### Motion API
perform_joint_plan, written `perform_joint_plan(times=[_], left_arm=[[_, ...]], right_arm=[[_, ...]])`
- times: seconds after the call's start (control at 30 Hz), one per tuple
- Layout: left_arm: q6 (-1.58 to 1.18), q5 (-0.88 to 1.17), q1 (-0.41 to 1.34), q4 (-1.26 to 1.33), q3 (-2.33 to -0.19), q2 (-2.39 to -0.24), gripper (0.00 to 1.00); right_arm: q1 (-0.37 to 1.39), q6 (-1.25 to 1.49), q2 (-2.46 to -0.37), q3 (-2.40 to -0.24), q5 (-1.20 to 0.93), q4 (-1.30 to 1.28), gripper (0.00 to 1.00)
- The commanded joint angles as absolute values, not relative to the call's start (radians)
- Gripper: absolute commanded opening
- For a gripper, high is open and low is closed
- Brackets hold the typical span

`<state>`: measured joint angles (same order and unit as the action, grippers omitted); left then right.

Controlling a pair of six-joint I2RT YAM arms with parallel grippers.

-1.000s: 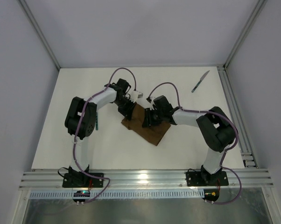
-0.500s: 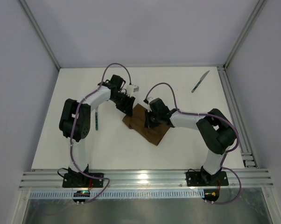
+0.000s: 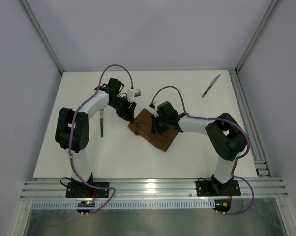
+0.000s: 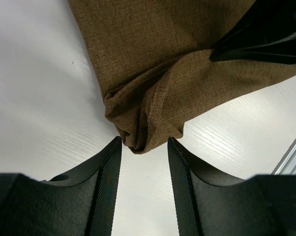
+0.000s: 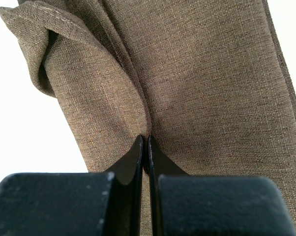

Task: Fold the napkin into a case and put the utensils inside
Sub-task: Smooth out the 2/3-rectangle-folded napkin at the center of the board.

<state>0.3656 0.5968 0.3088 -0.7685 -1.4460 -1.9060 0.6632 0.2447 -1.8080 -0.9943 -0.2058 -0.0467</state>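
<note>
A: Where is the napkin lying?
B: The napkin (image 3: 158, 137) is lying folded at the middle of the table (image 3: 197, 152), running from near right to far left.
A: Right gripper condition?
B: The right gripper (image 5: 144, 140) is pinching a raised fold of the cloth, with its jaws pressing fully together.
A: Fork location?
B: The fork (image 3: 102, 127) is lying left of the napkin, apart from it, beside the left arm.
A: Left gripper condition?
B: The left gripper (image 4: 144, 145) is standing partly open at the napkin's far left end. The bunched corner is sitting below its fingertips, unclamped.
A: Knife location?
B: The knife (image 3: 211, 85) is lying at the far right, well apart from the napkin.
</note>
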Motion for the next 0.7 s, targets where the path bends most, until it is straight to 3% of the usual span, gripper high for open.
perform_joint_plan(times=[0.0, 0.3, 0.53, 0.67], left_arm=[[0.460, 0.655, 0.313, -0.770, -1.447, -1.913, 0.44], [0.465, 0.646, 0.328, -0.792, -1.471, -2.000, 0.35], [0.356, 0.621, 0.328, -0.665, -1.457, -2.005, 0.07], [0.318, 0.647, 0.328, -0.649, -1.443, -1.982, 0.01]], right_arm=[[0.658, 0.198, -1.836, -1.028, -0.225, -0.060, 0.04], [0.657, 0.176, -1.841, -1.054, -0.247, -0.066, 0.04], [0.647, 0.129, -1.881, -1.100, -0.279, -0.101, 0.04], [0.644, 0.115, -1.878, -1.100, -0.296, -0.097, 0.04]])
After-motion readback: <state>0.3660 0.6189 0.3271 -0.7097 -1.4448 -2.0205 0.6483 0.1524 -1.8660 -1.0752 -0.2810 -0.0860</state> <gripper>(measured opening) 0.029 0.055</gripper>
